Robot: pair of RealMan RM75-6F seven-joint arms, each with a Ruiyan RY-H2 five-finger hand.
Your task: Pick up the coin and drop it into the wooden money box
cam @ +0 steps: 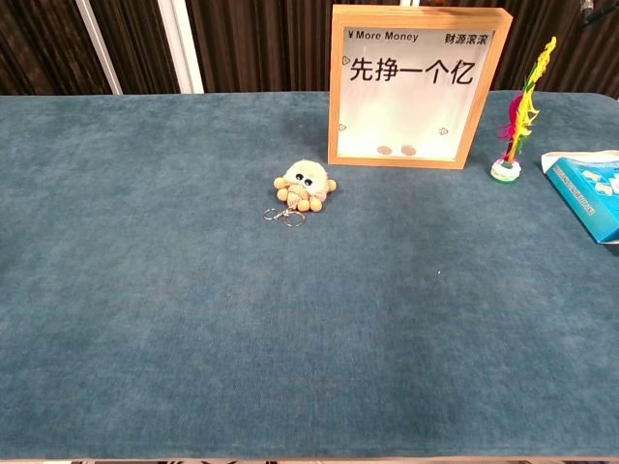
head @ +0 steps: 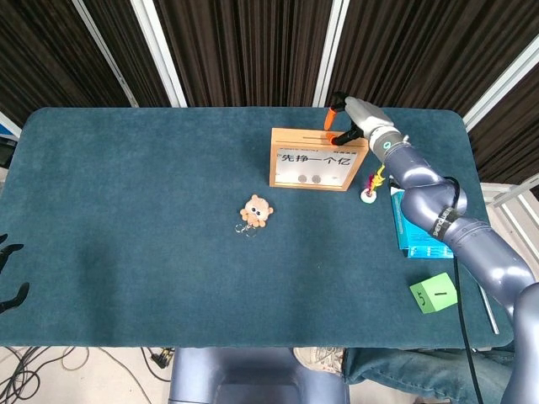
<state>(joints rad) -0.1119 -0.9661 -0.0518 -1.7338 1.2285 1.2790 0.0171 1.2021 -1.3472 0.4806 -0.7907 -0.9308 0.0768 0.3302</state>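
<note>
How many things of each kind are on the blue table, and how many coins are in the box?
Wooden money box: 1
Coins inside the box: 2
Plush toy with keyring: 1
Feather shuttlecock: 1
Blue carton: 1
Green cube: 1
Total: 7, counting the coins

Matt teal cloth covers the table [cam: 145, 319]; the money box [cam: 418, 87] has a smooth wooden frame.

Silver-blue arm [head: 438, 215], orange-tipped black fingers [head: 334, 108]
</note>
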